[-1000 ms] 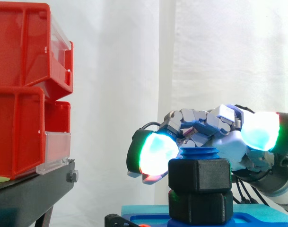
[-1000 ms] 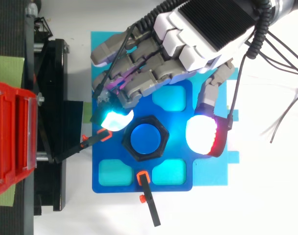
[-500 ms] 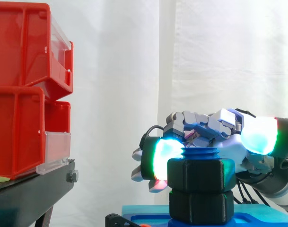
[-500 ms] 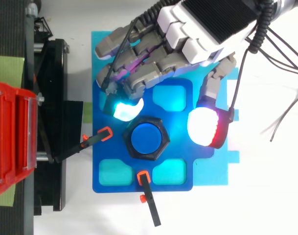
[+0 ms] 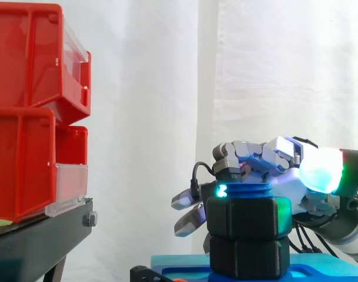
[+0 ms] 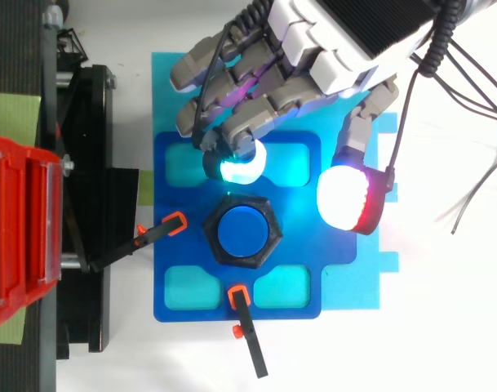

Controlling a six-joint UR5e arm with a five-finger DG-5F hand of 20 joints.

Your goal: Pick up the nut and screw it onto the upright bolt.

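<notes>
The black hex nut (image 6: pixel 269 250) sits on the upright blue bolt (image 6: pixel 241 231), whose thread tip (image 5: pixel 247 191) sticks out above the nut (image 5: pixel 246 218). A second black hex block (image 5: pixel 246 257) lies beneath it on the blue plate (image 6: pixel 297 287). My hand (image 6: pixel 346 41) hovers over the far side of the bolt with its fingers curled. One cyan-glowing fingertip (image 6: pixel 241 169) rests at the nut's far top edge. The white and red thumb pad (image 6: pixel 346 200) stands apart to the right, above nut level (image 5: pixel 323 170). Nothing is pinched.
Red bins (image 5: pixel 26 111) stand stacked on the black stand (image 6: pixel 85 204) at the left. Two black clamps with orange tips (image 6: pixel 162 233) (image 6: pixel 246 327) hold the blue plate. A light blue mat (image 6: pixel 370 282) lies under it on the white table.
The glowing fingertip has swept from the nut's left side round to its far edge. The hand has shifted away from the stand and slightly lower. The thumb stayed to the right of the nut.
</notes>
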